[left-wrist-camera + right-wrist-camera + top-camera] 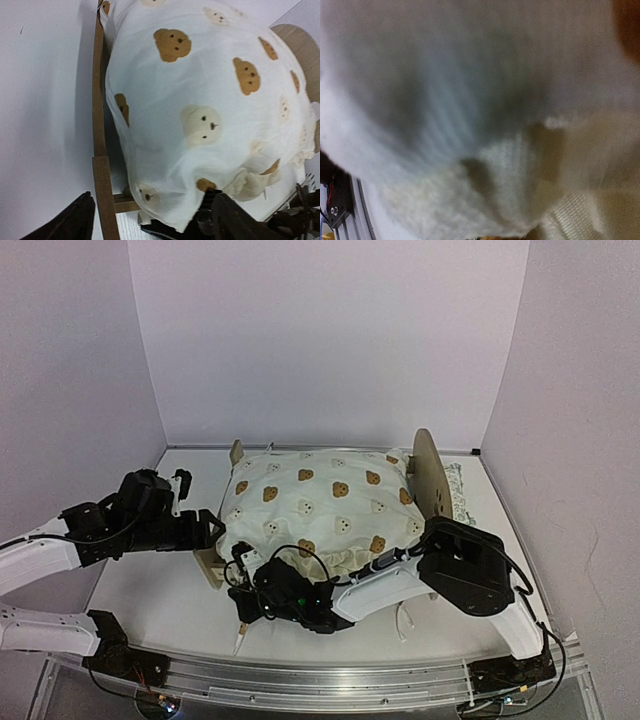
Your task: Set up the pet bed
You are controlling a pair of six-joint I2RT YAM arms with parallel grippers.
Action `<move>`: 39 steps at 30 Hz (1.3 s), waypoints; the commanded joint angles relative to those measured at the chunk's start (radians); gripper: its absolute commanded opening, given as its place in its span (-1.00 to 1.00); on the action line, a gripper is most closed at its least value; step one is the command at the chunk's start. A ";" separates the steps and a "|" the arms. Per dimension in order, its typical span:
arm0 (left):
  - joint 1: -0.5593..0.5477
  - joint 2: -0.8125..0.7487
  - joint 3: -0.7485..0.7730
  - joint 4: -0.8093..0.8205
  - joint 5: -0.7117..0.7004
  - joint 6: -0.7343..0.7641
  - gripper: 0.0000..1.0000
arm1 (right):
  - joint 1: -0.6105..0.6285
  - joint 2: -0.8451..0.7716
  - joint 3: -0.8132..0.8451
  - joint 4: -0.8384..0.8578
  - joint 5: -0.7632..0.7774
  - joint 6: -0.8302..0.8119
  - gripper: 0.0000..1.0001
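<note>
The pet bed (432, 472) stands mid-table, its tall rounded headboard on the right and its low footboard (98, 125) on the left. A cream bear-print quilt (320, 505) is heaped over it and hides the mattress. My left gripper (210, 528) sits at the bed's left front corner, open, and its dark fingers (75, 222) stand wide on either side of the quilt's hanging corner (190, 200) without pinching it. My right gripper (245, 570) reaches across the front to that same corner. Blurred quilt fills its wrist view and hides its fingers.
A small green-patterned pillow (458, 490) lies behind the headboard at the right. White walls close in the table at the back and on both sides. The metal rail (330, 680) with both arm bases runs along the near edge.
</note>
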 commanded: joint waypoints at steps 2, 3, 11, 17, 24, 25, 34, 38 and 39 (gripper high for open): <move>-0.006 -0.105 0.034 -0.030 0.078 -0.007 0.72 | -0.033 -0.080 0.059 -0.097 -0.092 0.181 -1.00; -0.006 -0.116 0.029 -0.045 0.084 -0.012 0.73 | -0.039 -0.082 0.060 -0.104 -0.107 0.205 -1.00; -0.006 -0.228 -0.095 -0.030 0.173 -0.095 0.44 | -0.083 -0.102 0.069 -0.128 -0.154 0.237 -1.00; -0.005 -0.255 -0.147 0.013 0.195 -0.096 0.30 | -0.177 -0.031 0.151 -0.170 -0.253 0.282 -1.00; -0.006 -0.181 -0.210 0.120 0.204 -0.085 0.23 | -0.247 -0.025 0.206 -0.233 -0.345 0.262 -1.00; -0.006 -0.178 -0.226 0.146 0.202 -0.080 0.21 | -0.247 -0.035 0.204 -0.240 -0.351 0.255 -1.00; -0.006 -0.086 -0.437 0.580 0.218 -0.030 0.12 | -0.247 -0.055 0.195 -0.251 -0.491 0.329 -1.00; -0.006 0.021 -0.502 0.834 0.256 -0.009 0.22 | -0.244 -0.067 0.191 -0.246 -0.540 0.366 -1.00; -0.006 0.051 -0.508 0.883 0.263 0.005 0.22 | -0.243 -0.071 0.190 -0.246 -0.545 0.370 -1.00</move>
